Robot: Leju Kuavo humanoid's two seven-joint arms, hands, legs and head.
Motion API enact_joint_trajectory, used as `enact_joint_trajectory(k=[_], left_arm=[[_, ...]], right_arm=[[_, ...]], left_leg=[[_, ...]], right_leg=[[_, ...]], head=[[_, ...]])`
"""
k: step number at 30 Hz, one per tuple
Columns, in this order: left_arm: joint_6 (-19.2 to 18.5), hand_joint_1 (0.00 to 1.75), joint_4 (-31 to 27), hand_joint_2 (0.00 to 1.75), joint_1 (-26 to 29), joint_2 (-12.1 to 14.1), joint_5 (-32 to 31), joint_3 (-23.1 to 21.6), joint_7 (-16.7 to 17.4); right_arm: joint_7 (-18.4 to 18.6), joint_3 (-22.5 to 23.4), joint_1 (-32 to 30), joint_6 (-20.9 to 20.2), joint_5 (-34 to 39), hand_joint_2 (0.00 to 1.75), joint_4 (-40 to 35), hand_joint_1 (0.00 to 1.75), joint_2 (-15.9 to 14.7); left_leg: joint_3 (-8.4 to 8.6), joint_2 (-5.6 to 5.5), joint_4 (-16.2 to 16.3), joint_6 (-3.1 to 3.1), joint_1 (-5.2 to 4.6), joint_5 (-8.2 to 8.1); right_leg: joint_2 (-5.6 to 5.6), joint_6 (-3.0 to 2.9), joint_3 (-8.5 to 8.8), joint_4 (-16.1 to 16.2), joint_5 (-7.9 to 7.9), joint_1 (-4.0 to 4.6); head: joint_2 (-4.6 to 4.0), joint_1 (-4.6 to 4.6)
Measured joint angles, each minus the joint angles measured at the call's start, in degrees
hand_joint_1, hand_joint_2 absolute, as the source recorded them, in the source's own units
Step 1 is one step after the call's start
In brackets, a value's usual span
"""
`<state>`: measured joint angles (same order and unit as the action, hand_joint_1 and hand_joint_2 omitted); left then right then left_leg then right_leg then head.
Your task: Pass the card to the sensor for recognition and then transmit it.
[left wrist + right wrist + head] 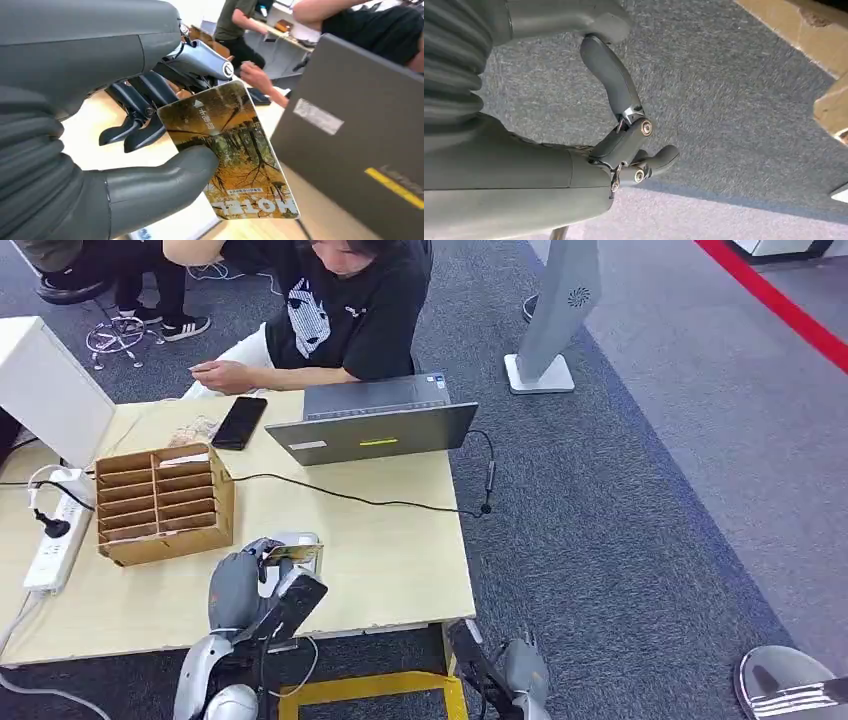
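Observation:
My left hand [243,583] hovers low over the front of the wooden table [400,560] and pinches a hotel card. In the head view the card [294,554] stands just above a white sensor pad [296,539]. The left wrist view shows the card [235,155] printed with yellow autumn trees and the word HOTEL, pressed between the thick grey thumb [160,187] and the dark fingers [137,112]. My right hand [524,672] hangs beside the table's front right corner. In the right wrist view this hand [624,135] holds nothing, its fingers loosely apart over the carpet.
A cardboard slot organizer [165,503] stands left of my left hand. Behind it lie a black phone [239,422] and an open grey laptop [375,422] with a cable running right. A power strip [55,540] sits at the left edge. A person [340,310] sits behind the table.

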<state>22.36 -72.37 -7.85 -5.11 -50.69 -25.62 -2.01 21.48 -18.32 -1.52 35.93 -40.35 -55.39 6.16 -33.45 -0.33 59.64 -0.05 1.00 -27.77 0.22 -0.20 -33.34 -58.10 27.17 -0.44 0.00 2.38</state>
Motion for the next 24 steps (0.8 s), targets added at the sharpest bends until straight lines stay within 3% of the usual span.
enact_joint_trajectory(k=[8, 14, 18, 24], left_arm=[[2.9, 1.75, 3.6, 1.75, -1.1, 2.3, -7.3, 1.2, 4.5], [3.0, 1.75, 3.8, 1.75, -1.2, 2.4, -7.4, 1.3, 4.5], [5.3, 1.75, 10.7, 1.75, -4.2, 4.1, -8.8, 5.9, 4.0], [5.8, 1.75, 13.9, 1.75, -4.8, 3.0, -8.3, 6.5, 1.3]], right_arm=[[-0.9, -0.1, 0.4, -0.1, 1.5, 1.75, 0.1, 0.00, 0.0], [-1.0, -0.1, 0.4, -0.1, 1.6, 1.75, 0.1, 0.00, 0.0], [-3.4, -1.2, 1.8, 0.2, 4.5, 1.75, 1.5, 0.00, 0.0], [-4.9, -1.9, 3.0, 0.3, 5.9, 1.75, 2.9, 0.00, 0.1]], left_leg=[[-0.01, 0.00, 0.0, 0.00, 0.01, 0.00], [-0.01, 0.00, 0.0, 0.00, 0.01, 0.00], [-0.01, -0.01, 0.0, -0.01, 0.02, 0.02], [-0.01, -0.01, 0.0, -0.01, 0.00, 0.01]], right_leg=[[0.00, 0.00, 0.00, 0.0, 0.00, 0.01], [0.00, 0.00, 0.00, 0.0, 0.00, 0.01], [0.00, 0.00, 0.00, 0.0, 0.00, 0.03], [-0.01, 0.00, 0.00, 0.0, 0.00, 0.02]], head=[[0.00, 0.00], [0.00, 0.00], [0.00, 0.00], [0.00, -0.02]])
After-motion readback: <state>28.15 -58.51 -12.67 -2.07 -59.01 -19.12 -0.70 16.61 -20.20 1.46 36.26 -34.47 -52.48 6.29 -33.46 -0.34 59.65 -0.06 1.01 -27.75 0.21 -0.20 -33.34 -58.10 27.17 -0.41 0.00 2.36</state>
